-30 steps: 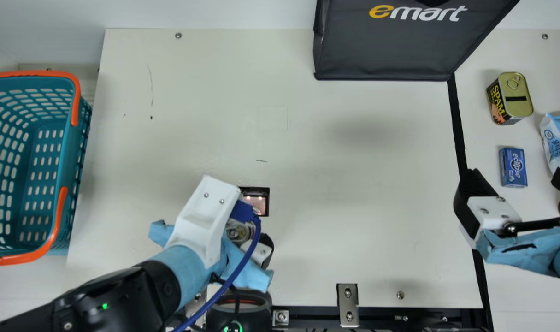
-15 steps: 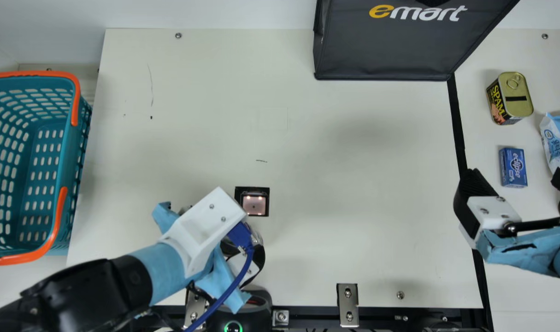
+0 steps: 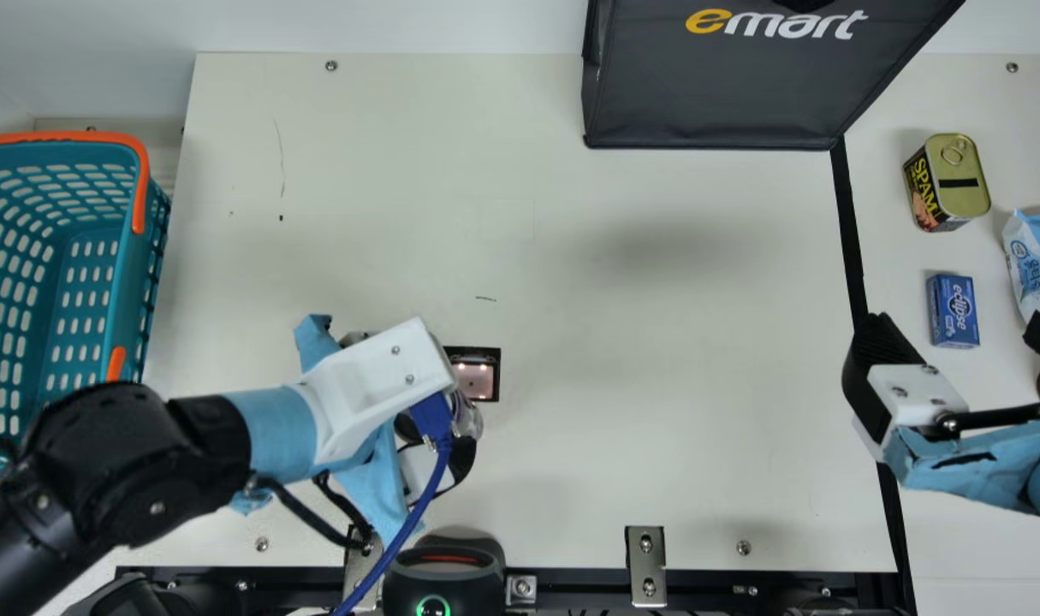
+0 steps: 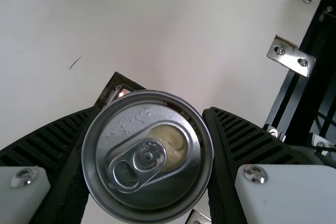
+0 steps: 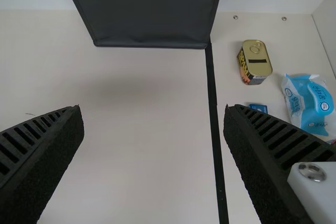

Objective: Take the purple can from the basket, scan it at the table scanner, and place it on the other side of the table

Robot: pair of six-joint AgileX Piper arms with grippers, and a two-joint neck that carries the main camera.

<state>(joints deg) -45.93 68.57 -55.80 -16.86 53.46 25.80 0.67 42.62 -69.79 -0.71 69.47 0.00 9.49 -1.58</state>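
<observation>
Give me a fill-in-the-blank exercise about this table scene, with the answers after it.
The left gripper holds the can; the right gripper holds ____.
The basket has handles coloured ____.
The small box is coloured ____.

Missing words: nothing; orange; blue.
</observation>
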